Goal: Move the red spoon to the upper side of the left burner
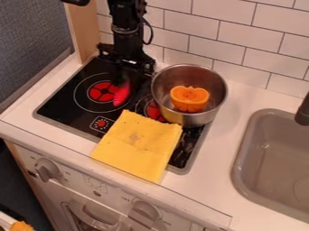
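"While we look at the stove's left side, where do we find the red oblong spoon?"

"We see it at the right-hand part of the left round burner, slanting, just below the black two-finger tool. We can't tell whether it touches the surface."

"And do we have it gripped?"

"We can't say. The part between the tool and the spoon is dark and blurred, so we can't tell whether the tool is apart, together or clamped on anything."

"What lies around it?"

"We have the black glass cooktop underneath, with red markings at its burners. To the right, we see a round silver metal pot over part of the right burner, with a scalloped orange object inside. In front, a yellow rectangular cloth lies partly on the cooktop and partly on the white tabletop."

"And farther out?"

"We see a grey rounded sink to the right, well apart from the spoon, with a black faucet at the view's edge. Behind everything we have a white tiled wall, and below the tabletop's front edge, a pale panel with two round grey knobs."
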Tool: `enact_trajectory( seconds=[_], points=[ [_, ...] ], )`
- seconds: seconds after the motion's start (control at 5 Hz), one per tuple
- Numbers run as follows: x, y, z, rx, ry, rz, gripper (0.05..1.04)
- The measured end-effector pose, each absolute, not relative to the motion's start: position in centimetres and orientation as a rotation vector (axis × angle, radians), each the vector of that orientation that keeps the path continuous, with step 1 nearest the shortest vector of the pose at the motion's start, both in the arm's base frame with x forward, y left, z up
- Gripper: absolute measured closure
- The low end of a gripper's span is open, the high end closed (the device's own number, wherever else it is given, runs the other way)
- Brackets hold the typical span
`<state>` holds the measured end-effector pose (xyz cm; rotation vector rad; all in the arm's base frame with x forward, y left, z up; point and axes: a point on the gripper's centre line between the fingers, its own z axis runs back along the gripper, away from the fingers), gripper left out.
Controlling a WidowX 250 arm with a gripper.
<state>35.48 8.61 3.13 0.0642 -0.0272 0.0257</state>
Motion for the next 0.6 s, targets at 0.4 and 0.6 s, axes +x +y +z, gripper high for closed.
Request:
enact_trajectory(
  seconds=[0.4, 0.6],
  points=[
    [35.7, 7.9, 6.4, 0.042, -0.134, -0.024, 0.079],
    [35.5, 7.8, 6.3, 0.031, -0.125, -0.041, 0.083]
  ],
)
